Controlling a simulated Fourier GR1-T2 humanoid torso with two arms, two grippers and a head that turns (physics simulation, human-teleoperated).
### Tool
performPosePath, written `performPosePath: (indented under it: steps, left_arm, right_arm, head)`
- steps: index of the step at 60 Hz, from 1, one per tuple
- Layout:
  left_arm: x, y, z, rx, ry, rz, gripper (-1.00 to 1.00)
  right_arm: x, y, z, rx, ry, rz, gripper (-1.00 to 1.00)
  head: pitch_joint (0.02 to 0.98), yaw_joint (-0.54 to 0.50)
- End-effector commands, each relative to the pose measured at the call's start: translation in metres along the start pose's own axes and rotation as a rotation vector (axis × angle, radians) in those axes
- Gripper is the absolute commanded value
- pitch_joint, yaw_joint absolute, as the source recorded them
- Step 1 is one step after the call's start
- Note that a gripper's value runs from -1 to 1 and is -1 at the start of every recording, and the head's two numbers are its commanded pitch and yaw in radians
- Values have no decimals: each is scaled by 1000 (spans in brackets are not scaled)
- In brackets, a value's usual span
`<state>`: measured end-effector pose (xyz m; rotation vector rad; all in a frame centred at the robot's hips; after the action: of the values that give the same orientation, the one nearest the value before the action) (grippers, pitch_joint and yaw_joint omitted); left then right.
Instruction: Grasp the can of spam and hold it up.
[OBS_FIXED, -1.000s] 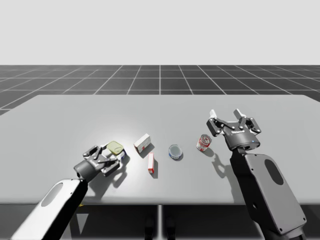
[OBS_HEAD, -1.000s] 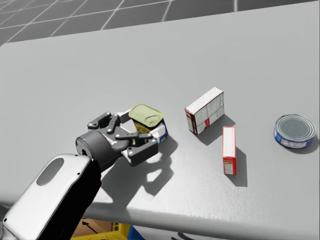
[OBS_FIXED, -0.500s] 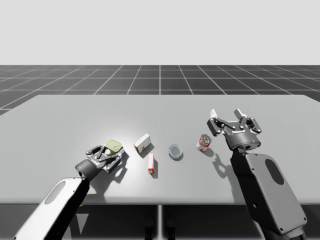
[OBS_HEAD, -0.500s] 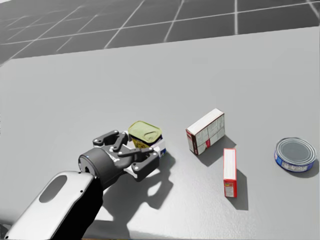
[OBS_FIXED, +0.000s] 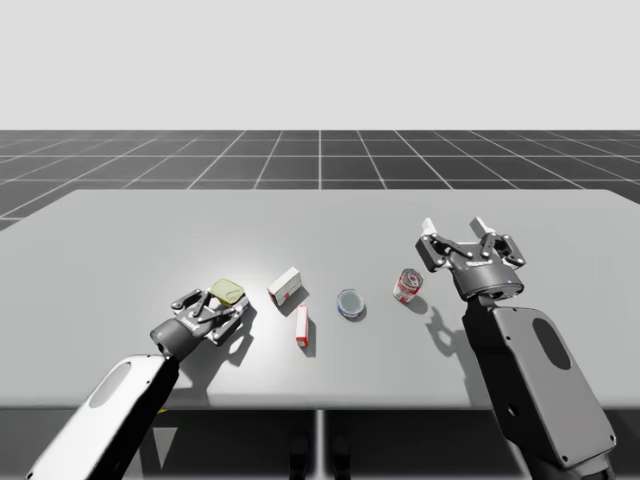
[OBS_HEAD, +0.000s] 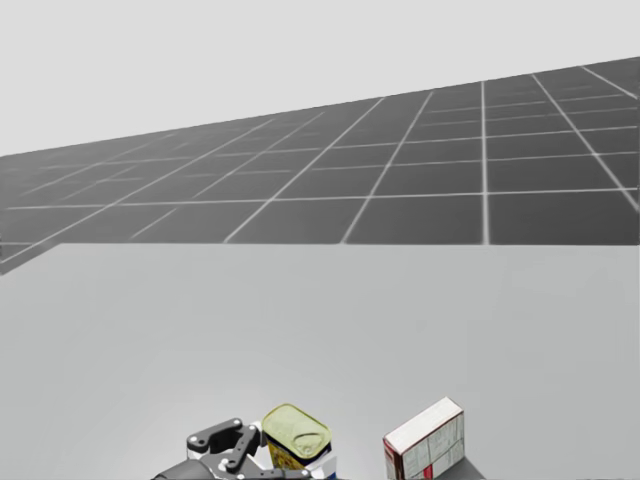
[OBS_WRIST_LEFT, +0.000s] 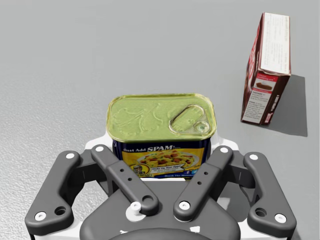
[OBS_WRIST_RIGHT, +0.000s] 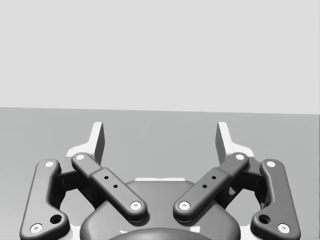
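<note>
- The yellow-lidded rectangular can (OBS_WRIST_LEFT: 161, 117) is sitting upright with its lid facing up. Its long axis is running crosswise, from one finger to the other.
- It's a rounded-corner metal tin with an embossed lid and a ring-pull. The blue-and-yellow label, with a food photo and print, is facing the wrist.
- My left gripper (OBS_WRIST_LEFT: 161, 150) is clamping the can from both sides, around 8 o'clock on the bench (OBS_FIXED: 130, 240) in the high view.
- I can't tell if the can is clearing the bench.
- A white-and-red box (OBS_FIXED: 286, 286) is standing near the can, at about its 3 o'clock.
- My right gripper (OBS_WRIST_RIGHT: 161, 137) is hanging spread wide, holding nothing.
</note>
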<state>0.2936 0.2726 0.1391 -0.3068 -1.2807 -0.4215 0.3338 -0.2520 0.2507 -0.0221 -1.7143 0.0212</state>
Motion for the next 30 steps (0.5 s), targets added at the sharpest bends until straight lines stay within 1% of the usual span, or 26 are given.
performPosePath:
  steps: [1, 7, 9, 10, 13, 17, 21, 23, 29, 30]
  left_arm:
    - [-11, -14, -2, -107, 36, -6, 1000]
    - [2, -19, 1, -98, -5, -13, 1000]
    - [6, -20, 2, -92, -14, -21, 1000]
    - [12, -21, 4, -85, -28, -34, 1000]
    - [19, -22, 6, -84, -44, -39, 1000]
    - [35, -26, 11, -84, -72, -70, 1000]
    - [47, -28, 15, -81, -94, -107, 1000]
    - [57, -30, 19, -84, -109, -131, 1000]
    - [75, -32, 24, -83, -139, -163, 1000]
    - [83, -32, 26, -82, -152, -180, 1000]
  right_arm:
    - [0, -2, 0, -1, 0, -1, -1000]
    - [-1, -2, -1, -1, 1, -2, -1000]
    - [-1, -2, -1, -1, 2, -2, -1000]
    - [-1, -2, -1, -1, 2, -1, -1000]
    - [-1, -3, -1, -1, 2, -2, -1000]
    - [-1, -3, -2, 0, 3, -1, -1000]
    - [-1, -3, -2, 0, 3, -2, -1000]
    - [-1, -3, -2, -1, 3, -1, -1000]
    - [-1, -4, -2, -1, 3, 1, -1000]
    - [-1, -4, -2, -1, 4, 4, -1000]
  head:
    - [416, 343]
    - [414, 343]
    - [415, 343]
    - [415, 344]
    - [417, 345]
    - [418, 346]
    - [418, 348]
    - [420, 348]
    - [422, 347]
    - [423, 347]
